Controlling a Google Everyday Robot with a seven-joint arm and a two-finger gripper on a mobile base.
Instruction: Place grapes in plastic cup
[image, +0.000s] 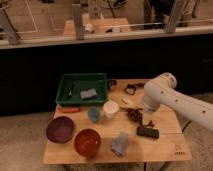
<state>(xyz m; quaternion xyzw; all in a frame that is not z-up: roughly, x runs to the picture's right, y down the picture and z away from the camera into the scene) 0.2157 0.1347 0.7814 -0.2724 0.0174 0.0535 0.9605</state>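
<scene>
1. A wooden table (167, 146) stood in front of a dark low wall, seen from above and in front.
2. A white robot arm (172, 97) reached in from the right and bent downward over the right half of the table.
3. The gripper (148, 120) pointed down at the arm's end, just right of the grapes (133, 114); whether it was spread or closed could not be told.
4. The grapes, a small dark reddish bunch, lay on the tabletop right of the white cup (110, 108), and whether the gripper touched them could not be told.
5. The plastic cup (93, 114), small and blue-grey, stood upright just left of the white cup, apart from the grapes.
6. A green tray (64, 95) sat at the back left, holding a grey-blue sponge (89, 93).
7. A purple bowl (60, 129) and an orange-red bowl (87, 142) sat near the front left, side by side.
8. A crumpled grey-blue cloth (120, 144) lay near the front edge, right of the orange-red bowl.
9. A flat black object (148, 132) lay just in front of the gripper.
</scene>
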